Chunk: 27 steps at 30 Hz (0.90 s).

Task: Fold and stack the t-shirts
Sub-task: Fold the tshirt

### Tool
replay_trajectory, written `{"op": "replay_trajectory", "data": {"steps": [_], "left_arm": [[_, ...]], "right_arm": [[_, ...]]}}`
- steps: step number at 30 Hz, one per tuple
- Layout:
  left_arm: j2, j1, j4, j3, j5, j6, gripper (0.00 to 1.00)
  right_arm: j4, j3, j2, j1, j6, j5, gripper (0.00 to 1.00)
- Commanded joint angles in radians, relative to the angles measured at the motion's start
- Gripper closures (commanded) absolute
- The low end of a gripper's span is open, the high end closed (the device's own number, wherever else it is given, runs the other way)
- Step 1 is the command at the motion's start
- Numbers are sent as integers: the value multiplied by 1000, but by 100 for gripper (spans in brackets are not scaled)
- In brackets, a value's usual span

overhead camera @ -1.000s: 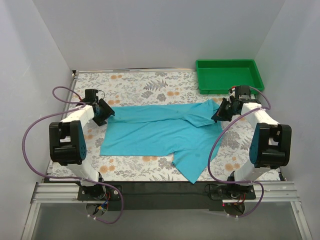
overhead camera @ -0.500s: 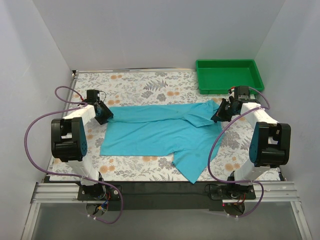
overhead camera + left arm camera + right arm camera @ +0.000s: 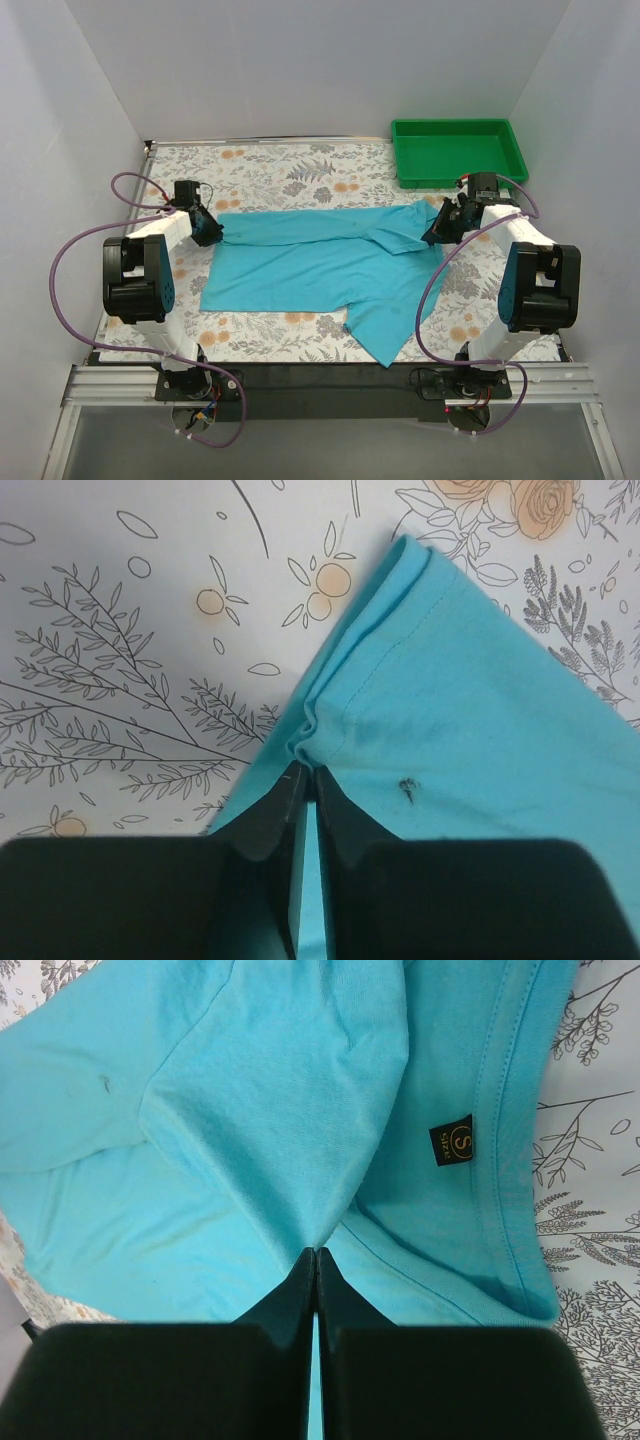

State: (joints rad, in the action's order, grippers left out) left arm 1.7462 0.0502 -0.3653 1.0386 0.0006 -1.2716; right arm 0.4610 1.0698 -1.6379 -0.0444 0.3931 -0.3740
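Note:
A turquoise-blue t-shirt [image 3: 320, 262] lies spread across the floral table, one sleeve hanging toward the near edge. My left gripper [image 3: 212, 230] sits at the shirt's far left corner, shut on a puckered fold of the hem [image 3: 318, 730]; its tips [image 3: 307, 778] pinch the cloth. At the shirt's right end, near the neck, my right gripper [image 3: 437, 228] is shut on a pinch of the cloth [image 3: 300, 1160], its tips [image 3: 316, 1254] pressed together. A small black size label [image 3: 451, 1141] shows inside the neckline.
A green plastic tray [image 3: 458, 150] stands at the far right corner of the table. White walls close in on the left, right and back. The table's front edge [image 3: 320, 365] runs just past the hanging sleeve.
The left gripper has slid a little to the shirt's corner and closed its jaws on the hem. The right gripper has stayed shut in place.

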Motion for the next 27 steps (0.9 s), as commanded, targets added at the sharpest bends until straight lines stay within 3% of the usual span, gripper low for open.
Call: {"op": "replay_trajectory", "data": {"steps": [1,4,17,27], "left_arm": [[-36,-3,0,17,-20,20,92],[-39,-1,-36,46,-31,26,100],[6,-3,-173,153,-39,41,100],[27,-1,-244,178,-50,29,100]], "right_arm": [[-12,33,-4,3,-3,-14,99],[-5,45,0,3,-5,-11,99],[96,99,49,3,-17,30,99],[122,22,78,3,-39,63,99]]}}
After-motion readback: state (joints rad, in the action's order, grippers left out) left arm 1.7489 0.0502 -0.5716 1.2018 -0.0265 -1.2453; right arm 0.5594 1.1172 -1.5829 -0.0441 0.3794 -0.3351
